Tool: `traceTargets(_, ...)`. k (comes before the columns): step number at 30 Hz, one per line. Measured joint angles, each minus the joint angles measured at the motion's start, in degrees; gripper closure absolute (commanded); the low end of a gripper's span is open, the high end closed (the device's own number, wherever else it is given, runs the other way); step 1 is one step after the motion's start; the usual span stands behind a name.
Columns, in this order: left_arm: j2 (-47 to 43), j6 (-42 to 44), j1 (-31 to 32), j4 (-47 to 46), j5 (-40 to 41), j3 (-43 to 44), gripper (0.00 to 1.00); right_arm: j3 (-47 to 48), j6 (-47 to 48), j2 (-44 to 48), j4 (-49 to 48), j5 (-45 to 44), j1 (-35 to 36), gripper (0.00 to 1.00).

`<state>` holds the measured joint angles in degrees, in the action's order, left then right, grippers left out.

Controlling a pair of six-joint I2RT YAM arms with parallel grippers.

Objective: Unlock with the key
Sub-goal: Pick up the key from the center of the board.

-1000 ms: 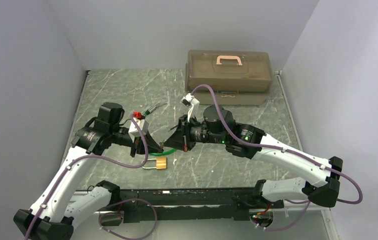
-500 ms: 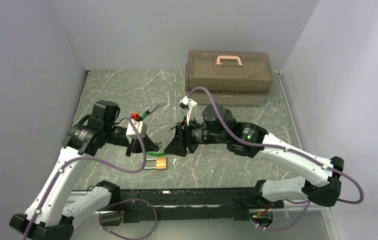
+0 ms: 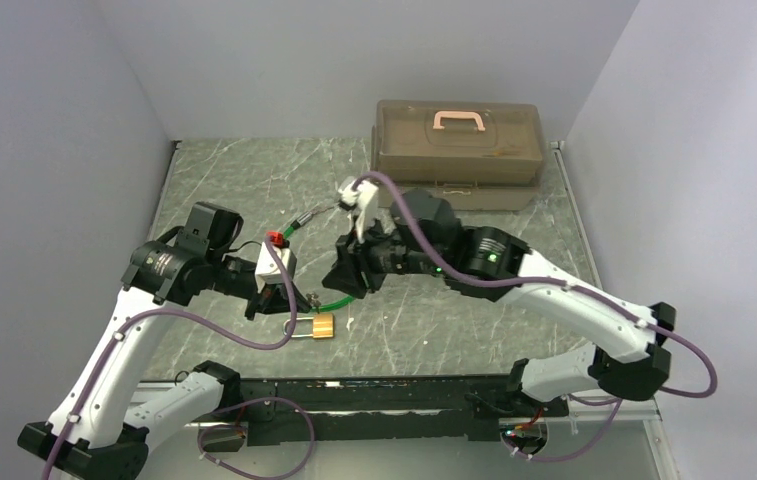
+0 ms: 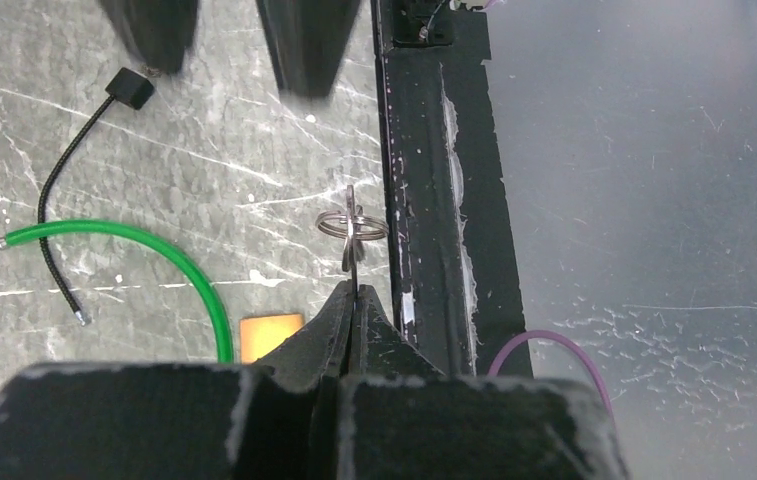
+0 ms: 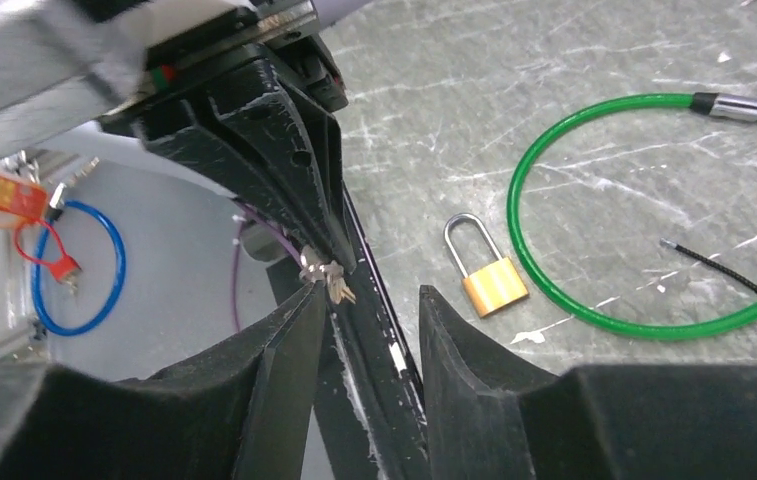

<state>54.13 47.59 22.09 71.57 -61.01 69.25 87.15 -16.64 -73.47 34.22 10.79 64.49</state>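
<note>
- The key is a thin silver sliver on a small ring with others like it. It is held in the air above the near part of the tabletop, edge-on in the left wrist view, with the ring beyond the tips.
- The left gripper has its jaws clenched on the key and pinches its near end.
- The right gripper faces the bunch from about 2 o'clock in the top view. Its jaws are released with a clear gap and grasp nothing; the bunch hangs just beside one fingertip.
- The brass padlock lies flat on the tabletop at about 5 o'clock from the key, apart from it, with its silver shackle pointing to 9 o'clock.
- A green cable curves in a loop just beside the padlock, and a thin black lead crosses it.
- A brown toolbox with a pink handle sits well apart, toward 1 o'clock at the far wall.
</note>
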Motion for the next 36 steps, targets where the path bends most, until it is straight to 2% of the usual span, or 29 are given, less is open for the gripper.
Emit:
traceTargets(5,0.1,0.0,0.3,0.7,0.4,0.3,1.00,1.0,4.5,-5.9,-0.2,0.4,2.4,0.67)
traceTargets(9,0.1,-0.1,0.4,0.8,0.4,0.4,1.00,1.0,7.0,-7.3,-0.3,0.4,4.0,0.82)
traceTargets(11,0.1,-0.1,0.4,0.8,0.4,0.5,1.00,1.0,7.6,-7.2,-1.0,0.4,4.3,0.85)
traceTargets(12,0.1,-0.2,0.4,0.9,0.4,0.5,1.00,1.0,7.8,-7.2,-1.4,0.4,4.4,0.84)
traceTargets(15,0.2,-0.3,0.4,0.9,0.4,0.5,1.00,1.0,8.1,-7.1,-1.9,0.2,4.6,0.68)
traceTargets(19,0.2,-0.3,0.4,0.9,0.4,0.5,1.00,0.9,9.2,-6.6,-1.5,-1.8,4.7,0.62)
traceTargets(28,0.2,-0.3,0.4,0.9,0.5,0.6,1.00,0.9,11.1,-1.9,-1.4,-5.6,4.7,0.62)
traceTargets(36,0.1,-0.4,0.4,0.9,0.7,0.7,1.00,0.9,9.9,-2.3,-4.7,0.4,4.7,0.68)
